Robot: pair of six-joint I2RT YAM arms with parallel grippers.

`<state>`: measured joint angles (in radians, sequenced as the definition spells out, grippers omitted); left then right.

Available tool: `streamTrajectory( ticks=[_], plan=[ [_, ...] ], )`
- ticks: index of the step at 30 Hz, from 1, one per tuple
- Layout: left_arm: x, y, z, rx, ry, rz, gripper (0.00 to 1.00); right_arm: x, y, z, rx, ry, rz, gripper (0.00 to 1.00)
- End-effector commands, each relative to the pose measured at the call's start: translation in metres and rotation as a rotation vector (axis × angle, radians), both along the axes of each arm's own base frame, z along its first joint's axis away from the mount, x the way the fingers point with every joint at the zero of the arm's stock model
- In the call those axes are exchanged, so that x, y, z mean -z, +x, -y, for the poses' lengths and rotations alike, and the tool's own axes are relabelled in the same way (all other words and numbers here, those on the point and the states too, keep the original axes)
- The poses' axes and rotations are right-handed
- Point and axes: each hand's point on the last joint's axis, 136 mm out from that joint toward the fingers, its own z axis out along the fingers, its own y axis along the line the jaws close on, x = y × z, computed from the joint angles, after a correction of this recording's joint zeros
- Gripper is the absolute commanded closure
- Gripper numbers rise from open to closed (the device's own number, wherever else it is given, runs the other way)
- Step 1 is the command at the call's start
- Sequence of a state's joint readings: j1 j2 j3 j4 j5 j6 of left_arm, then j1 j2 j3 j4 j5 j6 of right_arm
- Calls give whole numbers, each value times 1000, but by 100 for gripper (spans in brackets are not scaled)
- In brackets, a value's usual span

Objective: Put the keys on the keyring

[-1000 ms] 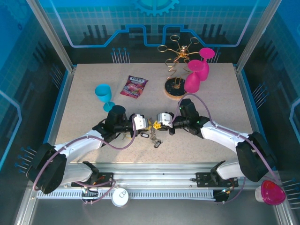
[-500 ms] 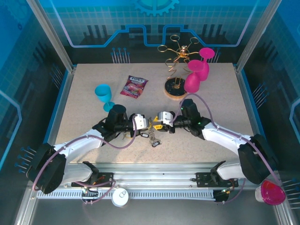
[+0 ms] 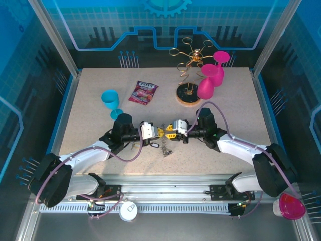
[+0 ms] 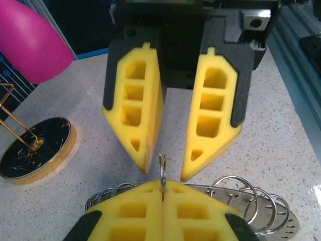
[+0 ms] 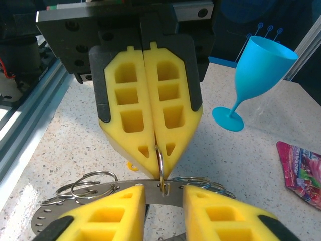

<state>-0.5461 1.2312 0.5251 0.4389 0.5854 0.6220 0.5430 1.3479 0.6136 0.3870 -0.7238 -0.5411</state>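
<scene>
Centrally, by the table's [image 3: 235,108] near edge, the left gripper [image 4: 163,183] pressed its fingers together, pinching the keyring [image 4: 162,168] by an upright wire loop; the right gripper [image 5: 164,193] stood spread around it.

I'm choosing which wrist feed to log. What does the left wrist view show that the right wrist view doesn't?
Left wrist: pink plastic goblet, round dark-topped wooden rack base, right tool open. Right wrist: blue plastic goblet, red candy packet, left tool shut on the thin silver ring. Both: that ring and the flat grey perforated metal plate.
</scene>
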Motion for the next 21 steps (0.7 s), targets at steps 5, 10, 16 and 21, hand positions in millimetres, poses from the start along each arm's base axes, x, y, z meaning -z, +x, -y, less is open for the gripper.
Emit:
streamTrajectory(
  ticks=[5,10,16,21],
  plan=[
    [-9,-9,6,61,-56,8,100,-17,1,-11,-48,48,30,87],
    [-6,-9,5,53,-40,6,100,-23,0,-11,-50,58,43,89],
    [-4,-8,4,46,-28,10,100,-25,-8,-9,-72,55,43,84],
    [-3,-7,4,46,-26,9,100,-26,-10,-9,-80,58,41,86]
  ],
)
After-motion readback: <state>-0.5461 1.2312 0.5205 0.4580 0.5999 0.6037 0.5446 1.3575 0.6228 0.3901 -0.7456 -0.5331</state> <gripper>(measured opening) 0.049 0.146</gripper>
